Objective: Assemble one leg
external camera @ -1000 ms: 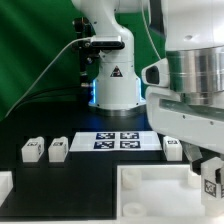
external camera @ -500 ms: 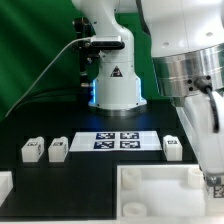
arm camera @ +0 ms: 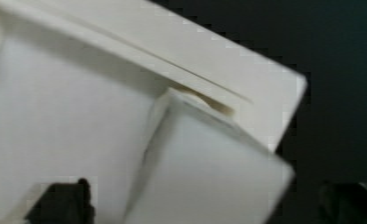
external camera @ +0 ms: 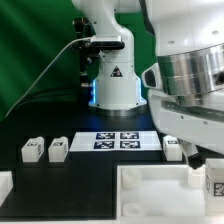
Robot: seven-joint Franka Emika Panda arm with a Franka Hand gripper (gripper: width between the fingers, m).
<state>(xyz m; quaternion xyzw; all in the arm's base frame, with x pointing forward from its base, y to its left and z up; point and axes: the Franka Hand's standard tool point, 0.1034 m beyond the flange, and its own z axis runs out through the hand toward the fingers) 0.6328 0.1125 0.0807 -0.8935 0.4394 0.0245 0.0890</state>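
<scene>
My gripper (external camera: 208,172) is low at the exterior view's right, over the near right corner of the large white panel (external camera: 150,192). It looks open around a leg (external camera: 217,187), a small white block with a square tag, standing upright at that corner. In the wrist view the leg (arm camera: 215,165) is between my dark fingers (arm camera: 59,200) with a gap on each side and lies against the panel (arm camera: 73,90). Three more legs stand on the black table: two at the left (external camera: 32,150) (external camera: 58,149) and one at the right (external camera: 172,148), partly behind my arm.
The marker board (external camera: 118,141) lies flat in the middle, in front of the arm's white base (external camera: 112,85). A white part (external camera: 5,185) shows at the exterior view's lower left edge. A green curtain hangs behind.
My wrist turned about its axis half a second ago and has turned back. The gripper and the leg stay at the panel's corner.
</scene>
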